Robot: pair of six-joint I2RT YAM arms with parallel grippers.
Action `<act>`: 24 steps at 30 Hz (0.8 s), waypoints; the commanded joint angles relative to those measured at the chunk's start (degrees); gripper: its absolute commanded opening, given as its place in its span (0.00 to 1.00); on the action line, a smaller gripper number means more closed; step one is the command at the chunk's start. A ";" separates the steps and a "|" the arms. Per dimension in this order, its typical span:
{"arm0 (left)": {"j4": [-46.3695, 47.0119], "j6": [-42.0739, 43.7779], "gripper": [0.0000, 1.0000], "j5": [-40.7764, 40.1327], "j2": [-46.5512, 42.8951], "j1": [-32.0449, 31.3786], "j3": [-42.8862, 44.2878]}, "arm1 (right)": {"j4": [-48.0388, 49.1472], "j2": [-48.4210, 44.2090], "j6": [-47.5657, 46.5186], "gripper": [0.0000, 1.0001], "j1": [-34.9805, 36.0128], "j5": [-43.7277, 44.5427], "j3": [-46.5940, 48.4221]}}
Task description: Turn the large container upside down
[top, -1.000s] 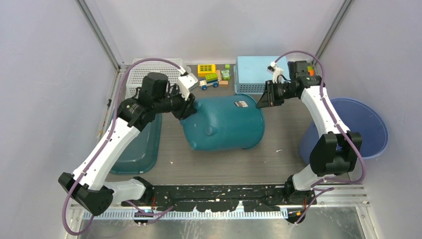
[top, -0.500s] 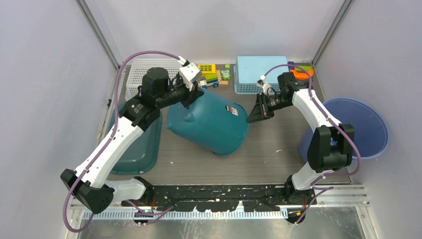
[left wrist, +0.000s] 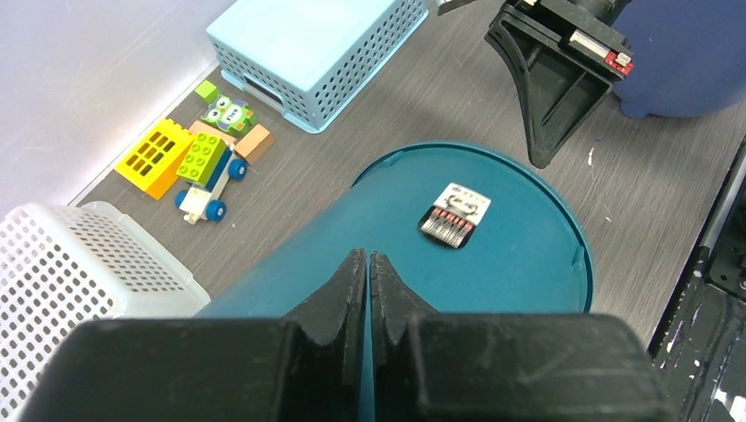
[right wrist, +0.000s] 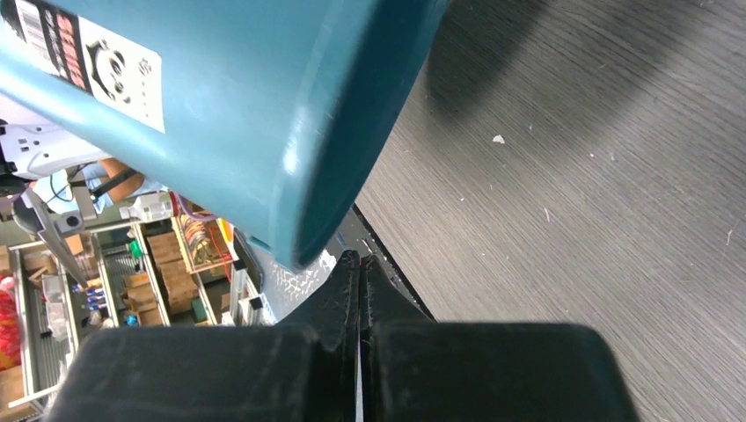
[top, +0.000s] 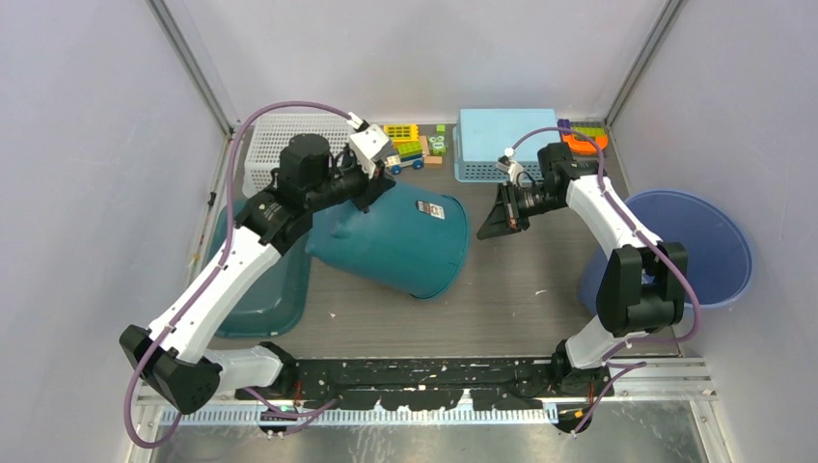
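The large container [top: 405, 246] lay tilted on the table [top: 521, 299], with its labelled side facing upward. Only the left wrist view showed the left gripper [left wrist: 368, 264] jaws clenched on a thin teal strip of its wall. The right gripper [right wrist: 359, 261] jaws were pressed together, empty, just beside the container's open rim.

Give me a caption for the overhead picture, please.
Left gripper holds the large teal container tilted, labelled side up; right gripper, shut, hangs just clear of it.
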 commanded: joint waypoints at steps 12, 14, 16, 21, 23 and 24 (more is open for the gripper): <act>5.66 -2.77 0.07 1.26 3.90 0.07 -3.14 | -0.01 -4.29 -2.28 0.01 0.32 2.56 0.55; 5.62 -1.83 0.07 0.50 2.75 0.07 -3.35 | -1.09 -5.22 -3.20 0.01 0.34 3.39 1.55; 4.99 -0.50 0.07 -0.37 1.68 0.14 -2.95 | -1.66 -6.38 -3.54 0.02 0.44 4.22 3.57; 1.68 2.23 0.11 -8.02 -0.59 2.10 1.46 | -1.04 -10.68 -2.77 0.24 3.58 7.68 9.34; 0.49 2.91 0.13 -12.09 -1.64 4.32 3.43 | 1.20 -12.63 -2.07 0.34 7.42 11.57 10.89; -0.12 3.17 0.14 -14.31 -2.15 5.73 4.26 | 2.84 -13.30 -1.67 0.40 9.86 14.10 11.42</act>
